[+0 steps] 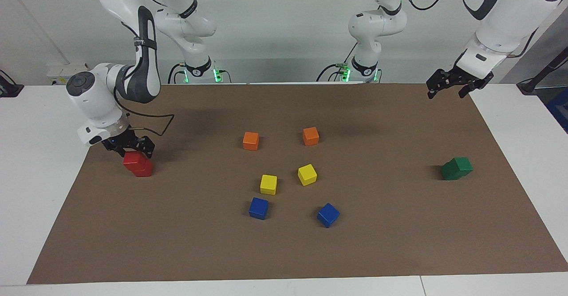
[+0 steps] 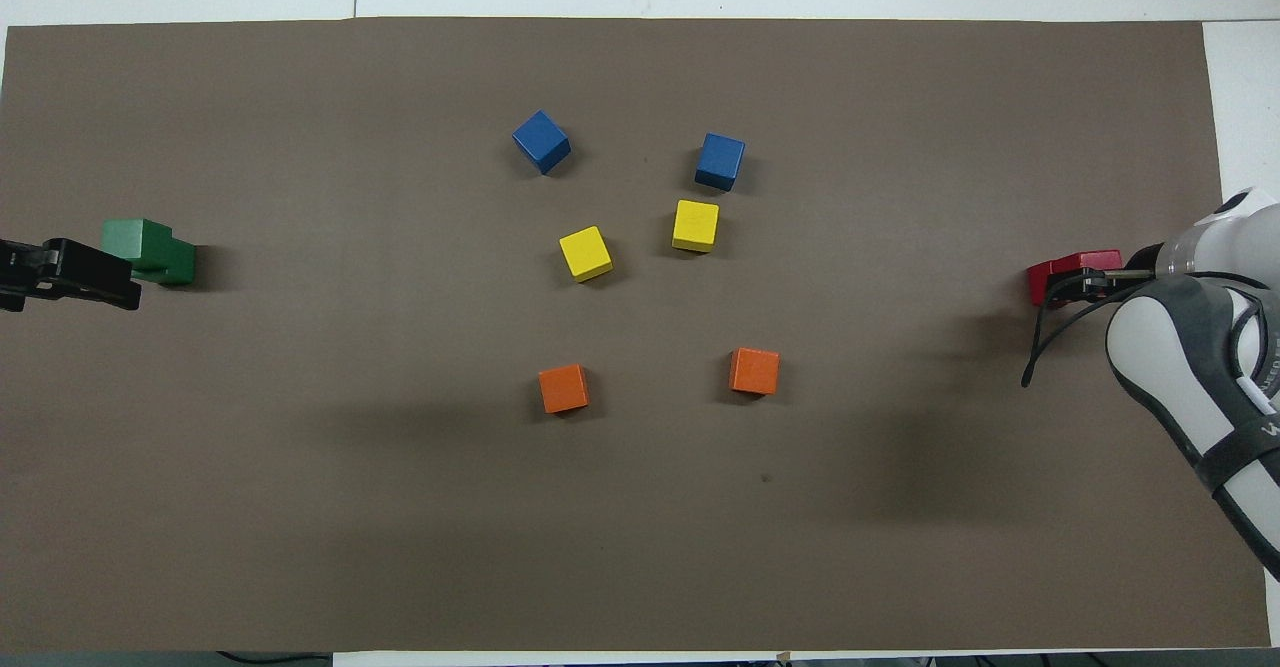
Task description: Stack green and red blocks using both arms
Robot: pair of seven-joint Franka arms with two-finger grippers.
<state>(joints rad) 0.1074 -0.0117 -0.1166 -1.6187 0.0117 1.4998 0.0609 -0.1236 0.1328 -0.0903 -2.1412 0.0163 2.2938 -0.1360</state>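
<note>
Two red blocks sit stacked at the right arm's end of the mat, the upper red block (image 1: 134,159) set askew on the lower red block (image 1: 145,168). My right gripper (image 1: 131,150) is low on the stack, open at the upper block; in the overhead view the gripper (image 2: 1087,284) covers part of the red stack (image 2: 1050,272). Two dark green blocks are stacked at the left arm's end, the upper green block (image 1: 463,165) askew on the lower green block (image 1: 450,171). My left gripper (image 1: 446,92) is open and empty, raised clear of the green stack (image 2: 150,247).
In the middle of the brown mat (image 1: 399,242) lie two orange cubes (image 1: 250,140) (image 1: 310,136), two yellow cubes (image 1: 268,184) (image 1: 307,174) and two blue cubes (image 1: 258,208) (image 1: 328,215), all apart from each other. White table borders the mat.
</note>
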